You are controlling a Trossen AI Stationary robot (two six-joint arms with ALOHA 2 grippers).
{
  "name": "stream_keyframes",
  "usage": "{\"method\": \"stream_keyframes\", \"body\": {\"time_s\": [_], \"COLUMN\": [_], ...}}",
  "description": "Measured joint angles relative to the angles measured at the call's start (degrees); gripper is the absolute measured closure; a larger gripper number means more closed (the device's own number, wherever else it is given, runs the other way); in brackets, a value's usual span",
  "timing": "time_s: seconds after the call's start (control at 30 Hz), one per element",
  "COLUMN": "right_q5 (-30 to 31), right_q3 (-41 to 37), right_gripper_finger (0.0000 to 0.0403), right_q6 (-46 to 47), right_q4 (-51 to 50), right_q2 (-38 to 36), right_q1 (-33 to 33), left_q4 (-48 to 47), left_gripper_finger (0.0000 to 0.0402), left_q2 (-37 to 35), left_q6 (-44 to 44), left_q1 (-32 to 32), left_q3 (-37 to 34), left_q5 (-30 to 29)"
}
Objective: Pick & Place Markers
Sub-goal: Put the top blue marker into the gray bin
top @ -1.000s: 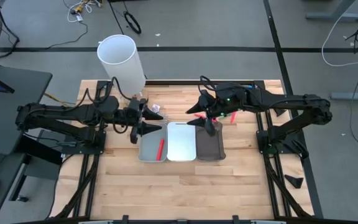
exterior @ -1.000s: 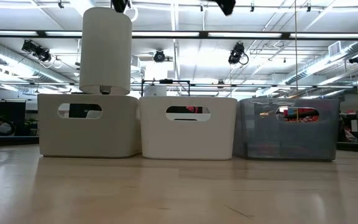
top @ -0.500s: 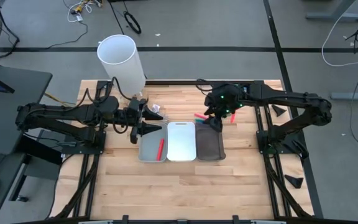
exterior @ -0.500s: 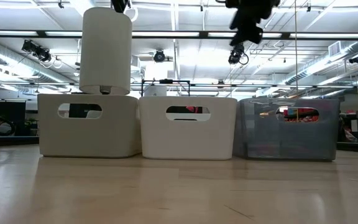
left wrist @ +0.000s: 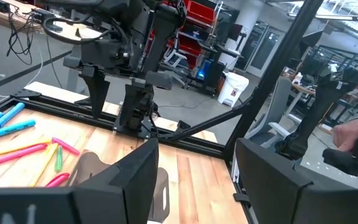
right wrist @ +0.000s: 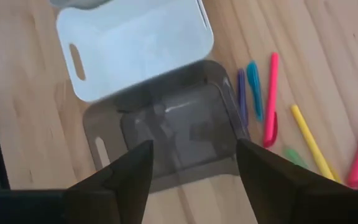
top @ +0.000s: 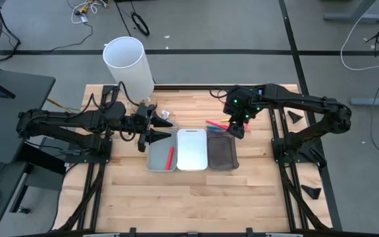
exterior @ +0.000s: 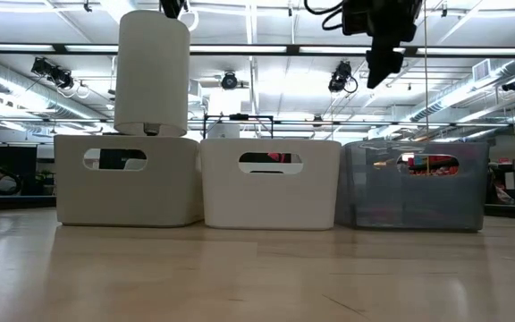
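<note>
Several markers (top: 214, 124) lie loose on the wooden table beyond the dark tray (top: 222, 155); pink, yellow, blue and purple ones show in the right wrist view (right wrist: 271, 93). One red marker (top: 170, 157) lies in the grey tray (top: 156, 158). My right gripper (top: 237, 130) hovers open and empty above the dark tray's far edge (right wrist: 166, 134), beside the loose markers. My left gripper (top: 165, 129) hovers open and empty over the grey tray's far edge; its wrist view shows its fingers apart (left wrist: 197, 180) and the loose markers (left wrist: 17, 154).
A white tray (top: 191, 150) stands between the grey and the dark tray. A tall white cylinder (top: 129, 60) stands at the table's far left corner. Bare wood lies in front of the trays (top: 189, 197). In the low view the right gripper (exterior: 384, 63) hangs above the dark tray (exterior: 414, 186).
My right gripper has gone toward the table's right edge, from over the white tray's far right part to the dark tray's far right corner, and has turned about its wrist. It shows farther right in the low view.
</note>
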Motion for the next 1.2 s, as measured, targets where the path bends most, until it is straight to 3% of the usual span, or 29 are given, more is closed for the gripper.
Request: {"method": "stream_keyframes", "body": {"time_s": [0.13,0.4,0.77,1.2], "right_q5": [0.59,8.69,9.47,9.55], "right_q3": [0.0,0.02,0.07,0.07], "right_gripper_finger": [0.0169,0.0169,0.0169,0.0169], "right_q6": [-2.4,-5.03,-13.21,-18.46], "right_q4": [-0.5,-0.31,1.23,1.9], "right_q2": [0.0,0.0,0.61,11.01], "right_q1": [-1.17,-5.52,-20.81,-36.55], "left_q4": [0.0,0.0,0.0,0.0], "left_gripper_finger": [0.0181,0.0181,0.0181,0.0181], "left_q2": [0.0,0.0,0.0,0.02], "left_q6": [-0.02,-0.02,-0.02,-0.02], "left_q1": [0.0,0.0,-0.02,-0.02], "left_q3": [0.01,0.02,0.02,0.02], "left_q5": [0.0,0.0,0.0,0.0]}}
